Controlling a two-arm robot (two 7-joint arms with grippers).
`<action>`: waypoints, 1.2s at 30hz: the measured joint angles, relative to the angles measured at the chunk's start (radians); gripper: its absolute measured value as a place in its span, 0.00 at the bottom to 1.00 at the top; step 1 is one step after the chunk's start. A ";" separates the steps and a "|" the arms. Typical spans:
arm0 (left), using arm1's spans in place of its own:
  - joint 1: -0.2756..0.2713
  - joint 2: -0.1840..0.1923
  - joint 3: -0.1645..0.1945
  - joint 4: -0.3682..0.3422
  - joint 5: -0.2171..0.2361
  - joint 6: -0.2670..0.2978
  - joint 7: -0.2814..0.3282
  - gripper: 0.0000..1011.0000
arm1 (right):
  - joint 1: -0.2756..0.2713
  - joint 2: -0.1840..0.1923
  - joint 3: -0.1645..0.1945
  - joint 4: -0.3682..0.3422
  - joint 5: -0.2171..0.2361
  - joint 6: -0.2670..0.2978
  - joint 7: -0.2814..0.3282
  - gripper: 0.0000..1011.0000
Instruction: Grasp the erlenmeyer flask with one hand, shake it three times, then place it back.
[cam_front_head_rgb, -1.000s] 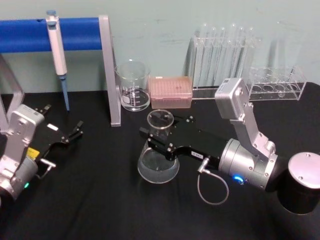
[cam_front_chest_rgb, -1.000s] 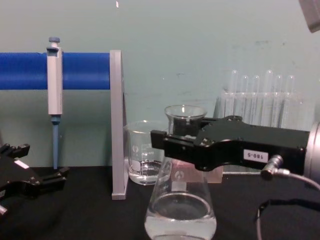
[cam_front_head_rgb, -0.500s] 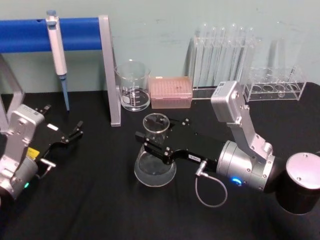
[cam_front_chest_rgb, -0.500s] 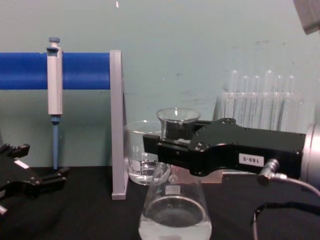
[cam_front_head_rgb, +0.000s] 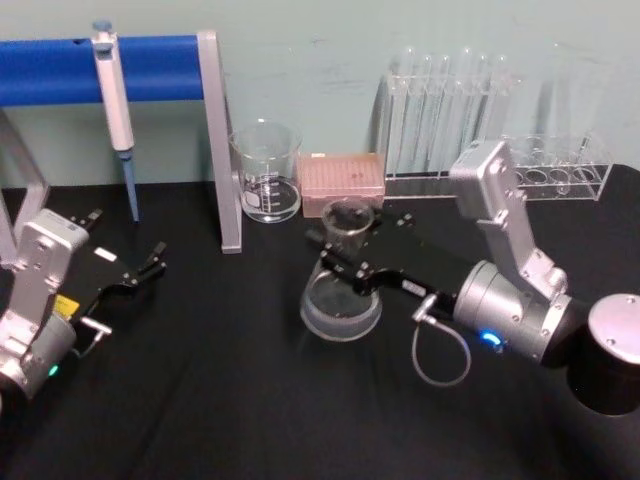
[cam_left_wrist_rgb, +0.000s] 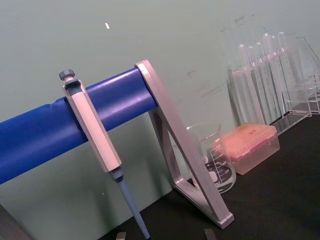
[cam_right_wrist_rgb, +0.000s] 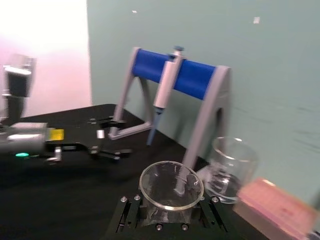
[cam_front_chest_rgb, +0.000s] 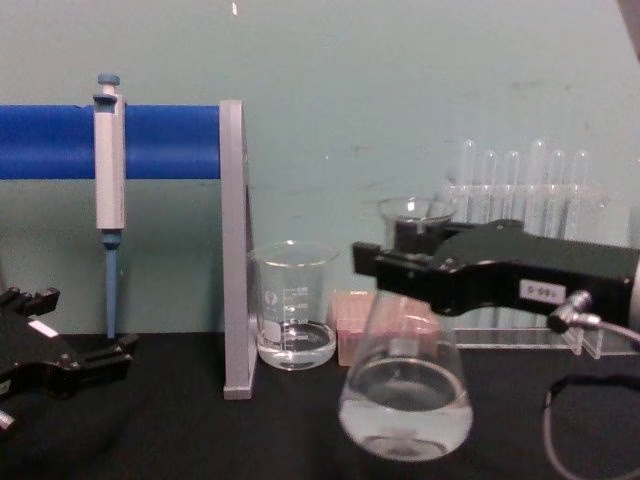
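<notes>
Gripping the flask (cam_front_head_rgb: 340, 308) just under its rim, the right gripper (cam_front_head_rgb: 338, 258) reaches in from the right with its jaws clenched across the neck. The flask's long axis stands upright, at right angles to the fingers. The flask is at mid-table, on the near side of the pink box (cam_front_head_rgb: 343, 183) and right of the beaker (cam_front_head_rgb: 265, 172). In the chest view its base looks to hang just clear of the black table (cam_front_head_rgb: 200, 400), though I can't be sure. That view also shows clear liquid pooled in the wide bottom, which the head view barely hints at, while the right wrist view looks down into the open mouth. The left gripper (cam_front_head_rgb: 135, 272) rests well apart at the left, fingers spread, so the shaking falls to the right arm. I'd keep the strokes short so nothing slops toward the neck.
</notes>
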 joint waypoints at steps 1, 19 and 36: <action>0.000 0.000 0.000 0.000 0.000 0.000 0.000 0.99 | 0.000 -0.001 0.005 0.002 -0.001 0.000 -0.004 0.44; 0.000 0.000 0.000 0.000 0.000 0.000 0.000 0.99 | -0.010 -0.016 0.126 0.049 -0.036 0.001 -0.100 0.44; 0.000 0.000 0.000 0.000 0.000 0.000 0.000 0.99 | -0.022 -0.035 0.186 0.065 -0.067 0.012 -0.120 0.44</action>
